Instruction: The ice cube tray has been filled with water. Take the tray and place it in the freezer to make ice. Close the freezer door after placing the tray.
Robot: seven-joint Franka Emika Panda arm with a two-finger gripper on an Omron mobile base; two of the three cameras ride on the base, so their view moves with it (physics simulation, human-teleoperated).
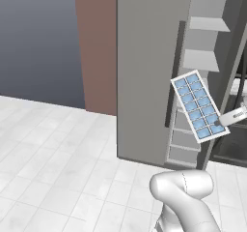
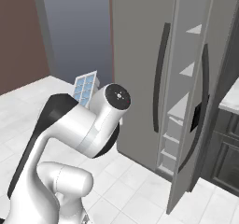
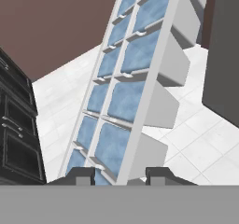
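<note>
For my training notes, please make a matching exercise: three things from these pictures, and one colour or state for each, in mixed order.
Things:
1. ice cube tray
2. freezer door
3. gripper

States:
A. standing open
B. shut on one end of the tray
C. held in the air, tilted, its cells pale blue

Pairs: 1-C, 2-A, 3-B

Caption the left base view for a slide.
Pincer holds the water-filled ice cube tray tilted in mid-air before the open freezer, beside its white shelves.
</note>
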